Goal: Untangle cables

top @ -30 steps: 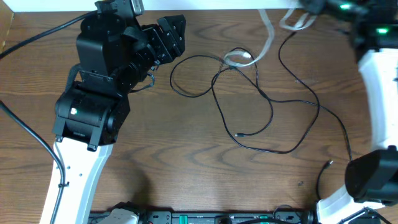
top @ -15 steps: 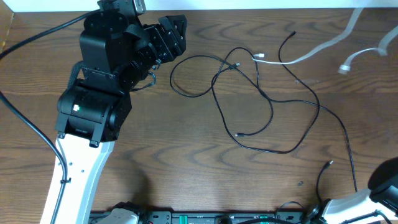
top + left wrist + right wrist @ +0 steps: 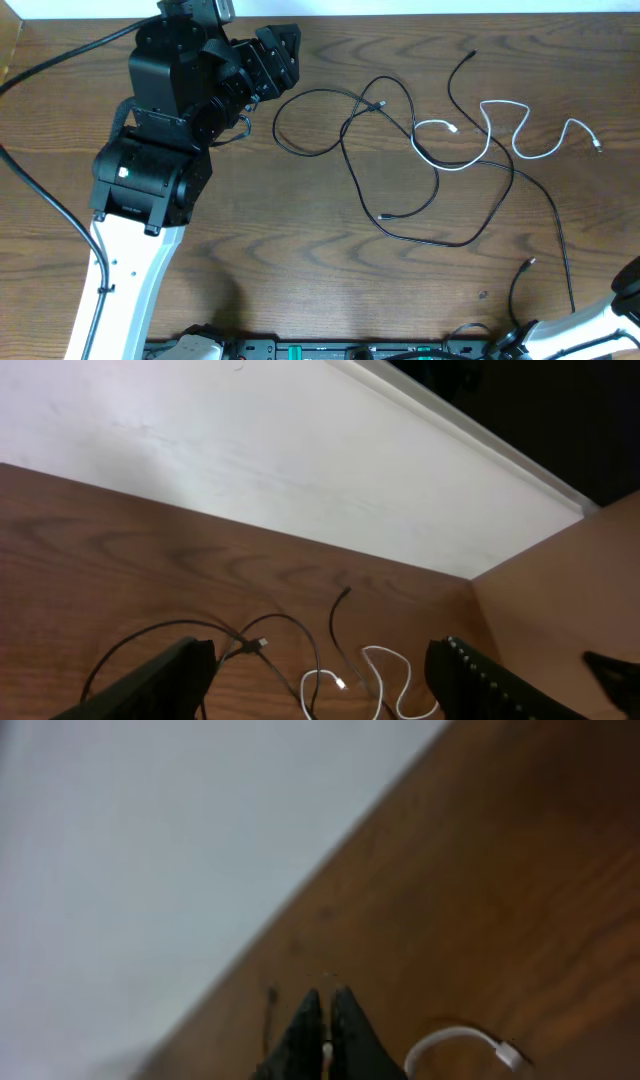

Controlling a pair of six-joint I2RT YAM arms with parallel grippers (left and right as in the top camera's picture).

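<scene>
Overhead: white cable (image 3: 500, 125) lies at three o'clock on the surface (image 3: 300, 260), its left loop crossing the black cables (image 3: 400, 170) near centre. Left wrist: my left pincer (image 3: 320, 680) stands released, empty. Right wrist: my right pincer (image 3: 326, 1020) is clenched; contents indeterminate. Advised: draw white toward three o'clock, slowly.

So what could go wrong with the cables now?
The white cable lies across a black cable, so pulling either one might drag the other along. The black loops cross near a small plug, and a tug there could tighten them into a knot.
</scene>
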